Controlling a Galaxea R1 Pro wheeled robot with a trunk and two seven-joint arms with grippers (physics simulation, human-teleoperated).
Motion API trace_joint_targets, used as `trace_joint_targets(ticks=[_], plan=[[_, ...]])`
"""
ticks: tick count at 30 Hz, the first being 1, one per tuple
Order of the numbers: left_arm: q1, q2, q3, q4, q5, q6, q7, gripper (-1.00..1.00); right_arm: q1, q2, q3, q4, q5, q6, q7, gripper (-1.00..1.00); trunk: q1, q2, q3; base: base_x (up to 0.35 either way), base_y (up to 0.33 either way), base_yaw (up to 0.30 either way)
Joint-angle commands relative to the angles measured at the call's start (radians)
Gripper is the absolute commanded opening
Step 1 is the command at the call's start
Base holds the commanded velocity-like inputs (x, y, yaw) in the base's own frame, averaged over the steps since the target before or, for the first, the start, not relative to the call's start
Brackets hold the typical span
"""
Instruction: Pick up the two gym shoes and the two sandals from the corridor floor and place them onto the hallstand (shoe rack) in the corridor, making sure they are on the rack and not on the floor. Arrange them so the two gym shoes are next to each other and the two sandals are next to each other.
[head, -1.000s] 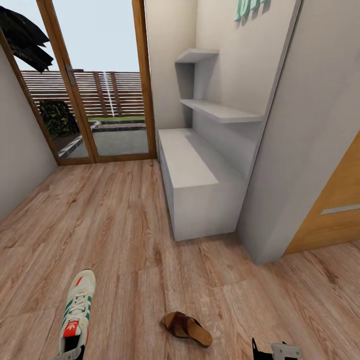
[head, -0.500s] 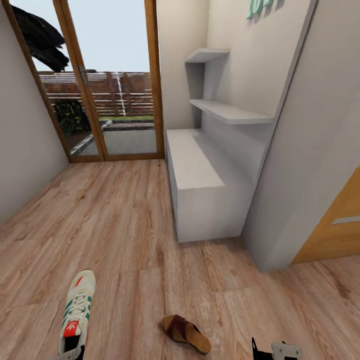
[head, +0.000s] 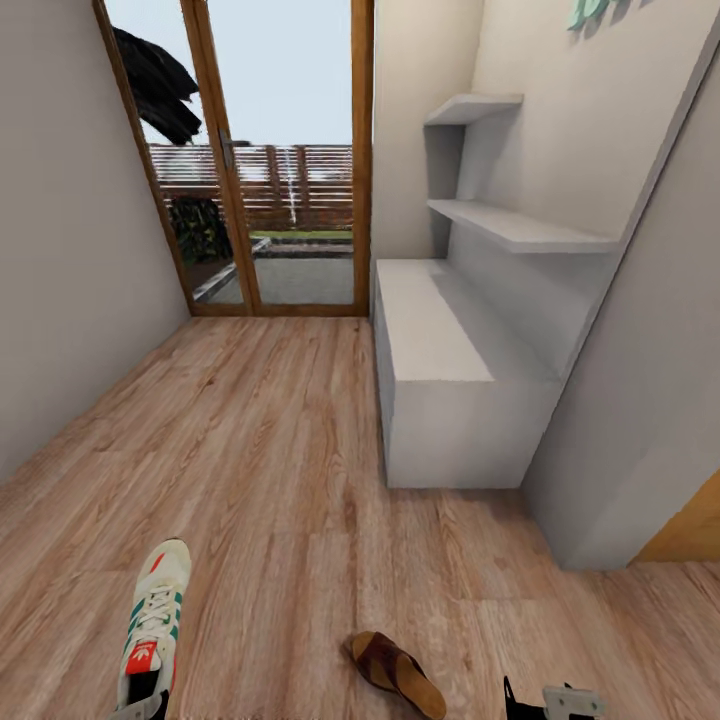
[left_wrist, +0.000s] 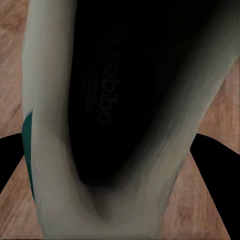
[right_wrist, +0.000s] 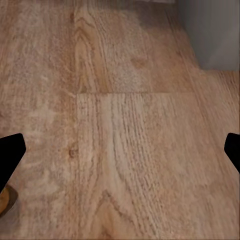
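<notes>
The left tool (left_wrist: 117, 165) is seen in the left wrist view with its two dark fingers (left_wrist: 12, 157) spread to either side of a gym shoe (left_wrist: 125, 120), which is clamped between them. In the right wrist view, the right tool (right_wrist: 120, 150) is held wide apart, its fingertips (right_wrist: 10, 150) at opposite edges with nothing between. In the head view, part of the right tool (head: 550, 700) is seen at the lower edge.

black fingers (right_wrist: 10, 150), pale grey wrist bracket (head: 570, 700)

It was a home's entrance corridor: wood-plank floor (head: 260, 450), a glazed door (head: 285, 160) onto a fenced yard, a grey hallstand (head: 450, 380) with wall shelves, shoes lying about.
</notes>
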Motion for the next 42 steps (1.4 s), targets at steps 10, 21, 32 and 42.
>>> trace_joint_targets(ticks=[10, 21, 32, 42], plan=[[-0.001, 0.000, 0.006, 0.001, 0.005, -0.001, -0.011, -1.00, 0.000, 0.000, 0.000, -0.005, 0.006, -0.002, -0.005, 1.00, 0.000, 0.000, -0.003, 0.000, 0.000, 0.247], [-0.001, 0.000, 0.006, 0.001, 0.005, -0.001, -0.011, -1.00, 0.000, 0.000, 0.000, -0.004, 0.006, -0.002, -0.006, 1.00, 0.000, 0.000, -0.003, 0.000, 0.000, 0.006], [-0.001, 0.001, 0.006, 0.001, 0.005, -0.001, -0.011, -1.00, 0.000, 0.001, 0.000, -0.004, 0.006, -0.002, -0.006, 1.00, 0.000, 0.000, -0.003, 0.000, 0.000, 0.221], [-0.001, 0.001, 0.006, 0.001, 0.005, -0.001, -0.011, -1.00, 0.000, 0.002, 0.000, -0.002, 0.006, -0.002, -0.006, 1.00, 0.000, 0.000, -0.003, 0.000, 0.000, 0.275]])
